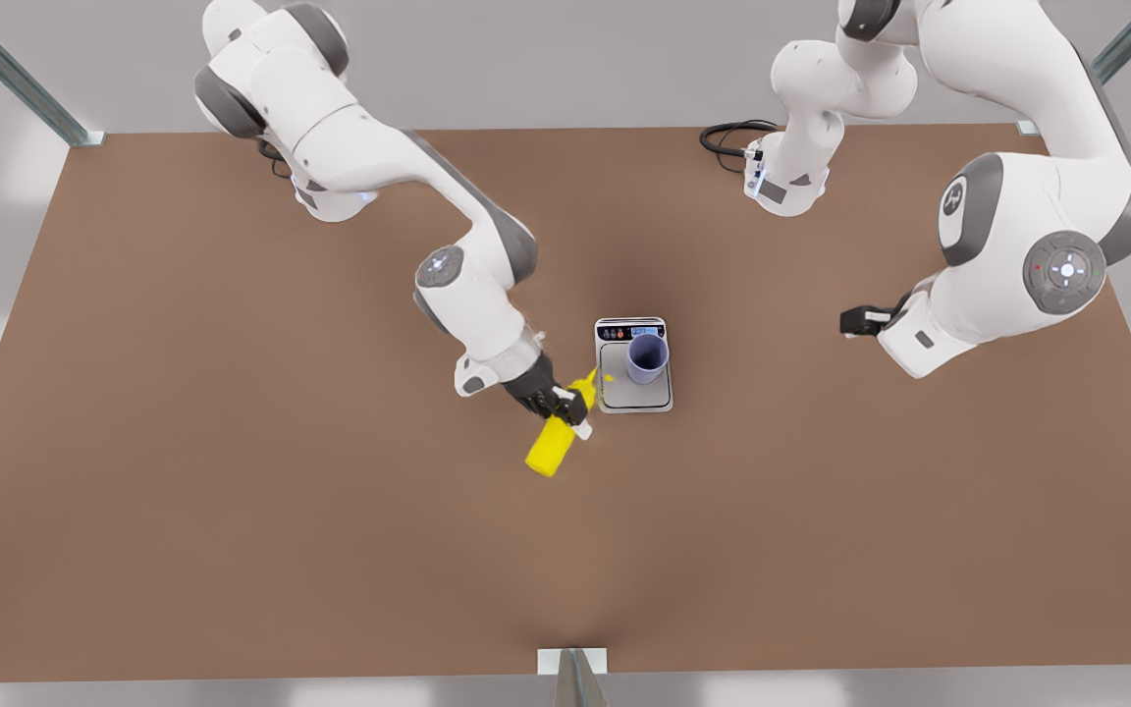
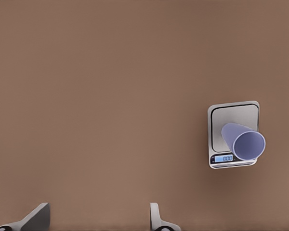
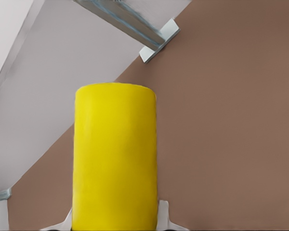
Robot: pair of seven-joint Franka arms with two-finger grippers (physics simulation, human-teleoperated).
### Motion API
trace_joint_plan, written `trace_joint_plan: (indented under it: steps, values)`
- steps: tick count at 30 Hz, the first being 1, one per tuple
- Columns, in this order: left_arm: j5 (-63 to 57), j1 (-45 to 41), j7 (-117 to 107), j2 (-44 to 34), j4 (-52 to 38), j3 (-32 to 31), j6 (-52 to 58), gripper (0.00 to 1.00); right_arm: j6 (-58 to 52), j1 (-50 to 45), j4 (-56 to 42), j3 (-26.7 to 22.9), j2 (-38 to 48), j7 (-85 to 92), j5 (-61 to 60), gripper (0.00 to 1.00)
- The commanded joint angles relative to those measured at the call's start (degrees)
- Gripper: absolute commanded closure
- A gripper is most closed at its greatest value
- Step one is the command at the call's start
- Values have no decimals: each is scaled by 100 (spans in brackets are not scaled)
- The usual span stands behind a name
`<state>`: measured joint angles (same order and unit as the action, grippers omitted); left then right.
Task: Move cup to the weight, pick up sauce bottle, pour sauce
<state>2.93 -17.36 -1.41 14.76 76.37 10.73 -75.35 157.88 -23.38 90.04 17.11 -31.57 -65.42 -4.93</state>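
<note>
While the right end effector (image 1: 565, 404) is clamped on the sauce bottle (image 1: 553, 444), you see its nozzle tilted toward the cup (image 1: 646, 357) just beside | cup upright on the weight (image 1: 633, 392) | left end effector (image 2: 98, 219) waits well apart above the surface (image 1: 232, 442), fingers spread, empty.

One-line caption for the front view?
Right gripper tilts the bottle toward the cup on the scale; left gripper waits.

You are seeing one readable sign: the weight (image 2: 233, 134) is showing what looks like "000" on its lit blue display beside the cup (image 2: 244, 141).
</note>
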Motion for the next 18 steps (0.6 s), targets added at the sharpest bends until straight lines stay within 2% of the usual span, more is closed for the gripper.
trace_joint_plan:
  steps: [1,3,7,10,12,18]
  values:
    - [6,-4,1,0,1,0,38,0,-21,79,22,55,20,-14,-86,57]
    - [23,-4,1,0,1,-9,231,0,-56,606,215,354,46,741,-1246,57]
    - [32,-4,18,44,27,8,425,0,-495,1160,611,372,406,2754,-4682,57]
    - [23,-4,10,53,45,8,434,0,-987,1617,997,372,758,2851,-6458,57]
    - [23,-13,10,71,53,8,434,0,-1392,1933,1191,372,890,2825,-7118,57]
    - [-38,-4,1,71,36,17,381,0,-2455,2873,1463,372,908,2166,-7865,57]
